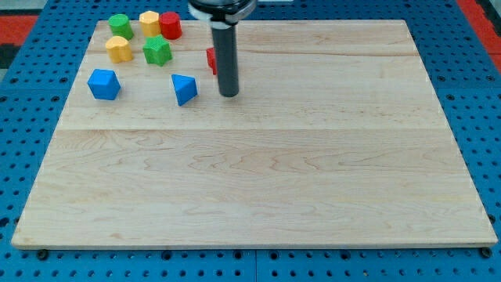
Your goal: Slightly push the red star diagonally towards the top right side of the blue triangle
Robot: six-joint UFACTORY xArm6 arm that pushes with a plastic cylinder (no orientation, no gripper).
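The red star point(210, 59) lies near the view's top, mostly hidden behind my dark rod; only its left edge shows. The blue triangle point(185, 88) lies below and to the left of it. My tip point(228, 95) rests on the board just right of the blue triangle and below the red star, close to both.
A wooden board point(258, 188) on a blue pegboard. At the top left lie a green block point(120, 24), a yellow block point(149, 22), a red block point(171, 25), a yellow block point(119, 49), a green star-like block point(156, 51) and a blue cube point(103, 84).
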